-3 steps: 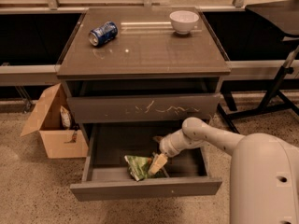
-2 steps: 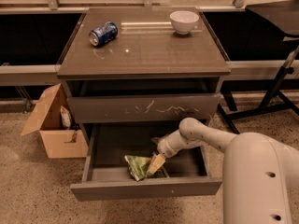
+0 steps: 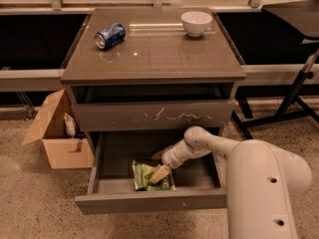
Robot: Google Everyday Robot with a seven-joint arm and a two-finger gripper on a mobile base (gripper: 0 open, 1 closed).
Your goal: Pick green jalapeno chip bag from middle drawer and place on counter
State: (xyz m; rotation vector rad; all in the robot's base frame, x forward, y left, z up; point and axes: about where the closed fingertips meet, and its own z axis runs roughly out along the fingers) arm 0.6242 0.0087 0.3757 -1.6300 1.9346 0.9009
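The green jalapeno chip bag (image 3: 144,176) lies flat near the front of the open middle drawer (image 3: 149,203), left of centre. My gripper (image 3: 160,174) reaches down into the drawer from the right and is closing on the bag's middle. The white arm (image 3: 209,143) runs from the lower right. The counter (image 3: 154,49) is the glossy grey-brown cabinet top above.
A blue soda can (image 3: 110,35) lies on its side on the counter's back left; a white bowl (image 3: 196,23) stands at the back right. The scratched drawer front (image 3: 154,116) sits above the open drawer. A cardboard box (image 3: 55,133) stands left; a black stand (image 3: 294,93) stands right.
The gripper has shifted slightly left and down onto the bag's middle. The bag stays in place in the drawer.
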